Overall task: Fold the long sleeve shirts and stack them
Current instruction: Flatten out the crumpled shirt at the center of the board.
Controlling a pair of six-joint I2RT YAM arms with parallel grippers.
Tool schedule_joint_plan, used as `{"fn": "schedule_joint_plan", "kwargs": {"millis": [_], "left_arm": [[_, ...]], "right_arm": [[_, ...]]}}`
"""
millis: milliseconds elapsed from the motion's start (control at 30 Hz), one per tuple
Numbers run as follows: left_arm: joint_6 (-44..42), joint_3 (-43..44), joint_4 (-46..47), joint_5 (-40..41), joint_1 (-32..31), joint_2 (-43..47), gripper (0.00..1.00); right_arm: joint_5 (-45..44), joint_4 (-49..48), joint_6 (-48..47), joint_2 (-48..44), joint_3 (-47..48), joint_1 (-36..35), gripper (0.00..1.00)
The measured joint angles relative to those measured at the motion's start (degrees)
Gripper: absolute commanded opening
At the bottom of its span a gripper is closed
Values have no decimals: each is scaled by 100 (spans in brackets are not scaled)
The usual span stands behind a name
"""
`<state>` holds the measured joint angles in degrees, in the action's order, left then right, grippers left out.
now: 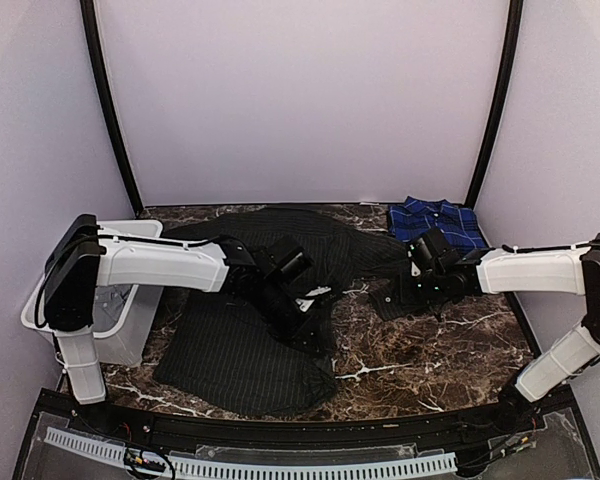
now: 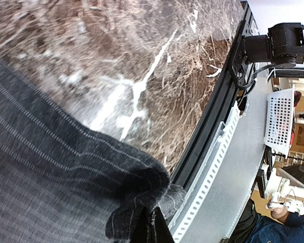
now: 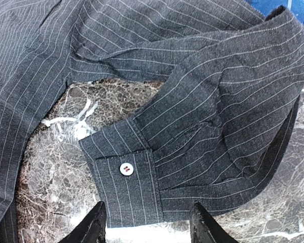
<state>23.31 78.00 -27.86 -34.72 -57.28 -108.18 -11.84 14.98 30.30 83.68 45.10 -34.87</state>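
Black pinstripe shirt point(image 1: 230, 360) spread across mid-desk point(image 1: 430, 345), from far edge toward near edge. Left hand point(image 1: 310, 318) clamped shut on a bunched fold of it. Right hand point(image 3: 148, 228) part open, fingers straddling the buttoned cuff point(image 3: 126, 195). Plaid shirt point(image 1: 435, 222) lies at far right corner.

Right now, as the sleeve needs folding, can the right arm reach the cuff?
Probably yes: the right end effector hangs open right over the cuff, and nothing covers it.
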Motion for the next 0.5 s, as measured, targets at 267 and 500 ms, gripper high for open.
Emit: {"fn": "schedule_joint_plan", "kwargs": {"millis": [267, 500], "left_arm": [[-24, 442, 197, -306, -221, -962, 29], [-66, 881, 103, -271, -236, -1086, 40]], "right_arm": [[61, -175, -28, 223, 83, -13, 66], [157, -310, -109, 844, 308, -258, 71]]}}
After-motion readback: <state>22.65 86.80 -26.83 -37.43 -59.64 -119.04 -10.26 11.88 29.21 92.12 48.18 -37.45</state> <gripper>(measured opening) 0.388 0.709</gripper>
